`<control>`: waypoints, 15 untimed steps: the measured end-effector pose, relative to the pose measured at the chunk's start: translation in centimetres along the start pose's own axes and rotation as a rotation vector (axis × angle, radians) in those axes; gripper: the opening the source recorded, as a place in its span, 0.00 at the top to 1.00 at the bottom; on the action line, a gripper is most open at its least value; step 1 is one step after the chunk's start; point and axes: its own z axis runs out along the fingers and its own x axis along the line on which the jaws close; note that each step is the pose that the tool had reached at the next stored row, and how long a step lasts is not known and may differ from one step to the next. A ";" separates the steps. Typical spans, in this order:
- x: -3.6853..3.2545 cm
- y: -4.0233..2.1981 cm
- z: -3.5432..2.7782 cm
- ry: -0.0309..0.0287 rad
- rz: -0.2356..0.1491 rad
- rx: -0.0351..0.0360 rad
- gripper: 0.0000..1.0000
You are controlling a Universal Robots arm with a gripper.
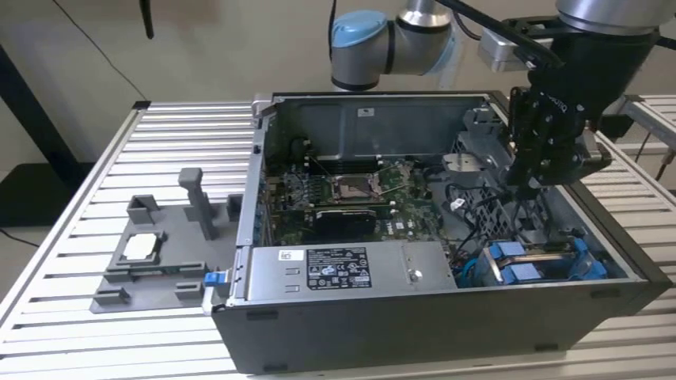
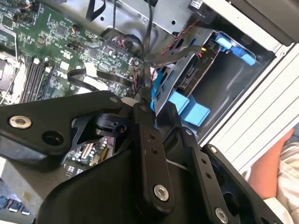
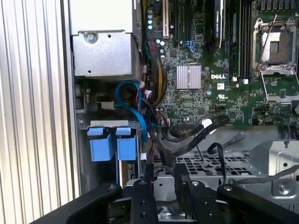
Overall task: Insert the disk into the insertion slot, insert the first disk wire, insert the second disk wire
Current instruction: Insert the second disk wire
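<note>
We see an open computer case [image 1: 423, 336] on the slatted tabletop [image 1: 63, 261], its green motherboard [image 1: 349, 198] exposed beside the grey power supply [image 1: 338, 267]; a grey fixture tray [image 1: 158, 275] lies just beside the case.

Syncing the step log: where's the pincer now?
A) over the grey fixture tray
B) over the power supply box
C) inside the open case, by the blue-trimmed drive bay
C: the exterior view shows the pincer inside the open case by the blue-trimmed drive bay, well apart from the grey fixture tray at the exterior view's left.
</note>
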 end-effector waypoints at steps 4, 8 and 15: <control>-0.11 0.26 0.02 0.0098 -0.013 0.0132 0.67; -0.21 0.73 0.13 0.0144 -0.023 0.0214 0.67; -0.48 1.91 0.50 0.0242 -0.031 0.0368 0.67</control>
